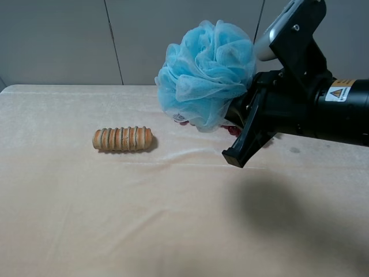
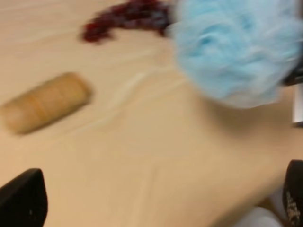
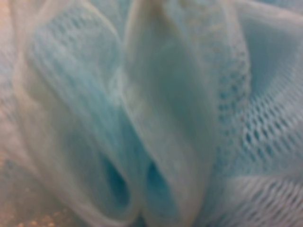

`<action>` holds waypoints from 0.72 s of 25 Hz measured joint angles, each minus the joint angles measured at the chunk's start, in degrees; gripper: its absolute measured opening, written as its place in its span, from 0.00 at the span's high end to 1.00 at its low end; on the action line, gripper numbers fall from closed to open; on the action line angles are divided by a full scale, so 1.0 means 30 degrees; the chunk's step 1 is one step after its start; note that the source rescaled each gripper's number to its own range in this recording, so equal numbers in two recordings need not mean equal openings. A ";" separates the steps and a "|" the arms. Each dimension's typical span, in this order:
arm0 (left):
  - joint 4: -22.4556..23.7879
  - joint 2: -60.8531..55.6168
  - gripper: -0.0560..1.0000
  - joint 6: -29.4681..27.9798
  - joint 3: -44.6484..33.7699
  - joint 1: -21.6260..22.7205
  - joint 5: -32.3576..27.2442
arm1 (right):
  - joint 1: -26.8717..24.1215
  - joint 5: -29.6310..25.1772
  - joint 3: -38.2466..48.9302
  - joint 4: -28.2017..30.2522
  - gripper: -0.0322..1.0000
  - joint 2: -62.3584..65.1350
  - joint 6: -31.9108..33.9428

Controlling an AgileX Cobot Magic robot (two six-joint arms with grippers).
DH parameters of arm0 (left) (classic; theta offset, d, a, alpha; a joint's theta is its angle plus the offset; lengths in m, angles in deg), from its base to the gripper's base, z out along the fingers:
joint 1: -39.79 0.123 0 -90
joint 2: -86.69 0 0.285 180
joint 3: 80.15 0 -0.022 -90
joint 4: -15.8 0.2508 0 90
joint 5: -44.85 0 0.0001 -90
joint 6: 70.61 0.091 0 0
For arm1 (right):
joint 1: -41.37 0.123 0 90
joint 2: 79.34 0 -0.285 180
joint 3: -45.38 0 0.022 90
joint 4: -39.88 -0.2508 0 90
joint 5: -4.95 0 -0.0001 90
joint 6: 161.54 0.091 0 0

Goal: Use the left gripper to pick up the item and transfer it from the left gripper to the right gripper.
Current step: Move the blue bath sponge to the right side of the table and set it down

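Two grippers shared this job, and the handover itself looked done. The bath pouf (image 1: 204, 72) hung in the air above the far middle of the table (image 1: 144, 219), pressed against the front of the right gripper (image 1: 233, 124), which reached in from the right. Nothing else touched the pouf, so that gripper was judged to be clamped on it, though mesh buried most of its jaws and only one black finger showed below. The left gripper (image 2: 156, 201) held nothing: its fingertips stood wide apart at the edges of its own camera's picture, with bare cloth between them and the pouf well clear of both. What remained probably called for little, namely a firm squeeze from the right gripper on the soft, springy ball and a left arm kept out of the way. The high camera did not show the left gripper at all, so only the left wrist camera settled that it was spread and empty. That view also showed the grapes (image 2: 125, 19), almost wholly hidden behind the pouf from above. The bread roll (image 1: 123, 139) lay on the table, left of the pouf. The right wrist camera gave only blurred blue mesh.
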State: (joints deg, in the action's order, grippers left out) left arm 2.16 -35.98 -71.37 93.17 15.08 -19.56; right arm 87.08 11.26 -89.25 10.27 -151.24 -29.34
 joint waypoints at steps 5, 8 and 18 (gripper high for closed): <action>0.2553 -0.3445 0.00 -0.1020 -0.2815 0.0000 -0.0430 | 0.0000 0.0000 0.0000 0.0000 0.95 0.0000 0.0000; 0.3028 -0.5369 0.00 -0.1064 -0.5217 0.0000 -0.0394 | 0.0000 0.0000 0.0000 0.0000 0.95 0.0000 0.0000; 0.3859 -1.1771 0.00 -0.1058 -1.1990 0.0000 0.0984 | 0.0000 0.0000 0.0000 0.0000 0.95 0.0000 0.0114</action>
State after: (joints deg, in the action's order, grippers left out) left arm 13.74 -71.29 -74.55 57.20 15.08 -16.61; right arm 87.08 11.26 -89.25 10.27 -151.24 -29.00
